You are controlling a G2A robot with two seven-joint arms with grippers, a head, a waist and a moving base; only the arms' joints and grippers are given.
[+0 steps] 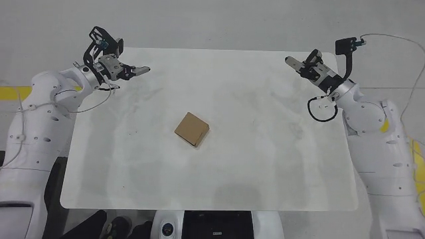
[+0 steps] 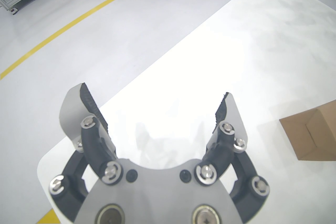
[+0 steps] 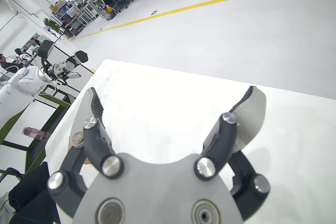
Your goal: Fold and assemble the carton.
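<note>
In the middle of the table (image 1: 265,166) sits the brown carton (image 1: 192,130), seemingly already folded shut. The left gripper (image 1: 142,70) and right gripper (image 1: 291,62) hover near the far corners, fingers spread and empty. Assembly looks done, so the next move is perhaps only a flap check.

A white desk (image 1: 265,106) with rounded corners stands on a pale grey floor, its top marked here and there with faint grey smudges. One small brown carton (image 1: 192,129) lies flat on it, close to the middle and well away from every edge. The carton sits turned at an angle to the desk's sides, its flaps folded shut, with a seam showing on one face.
</note>
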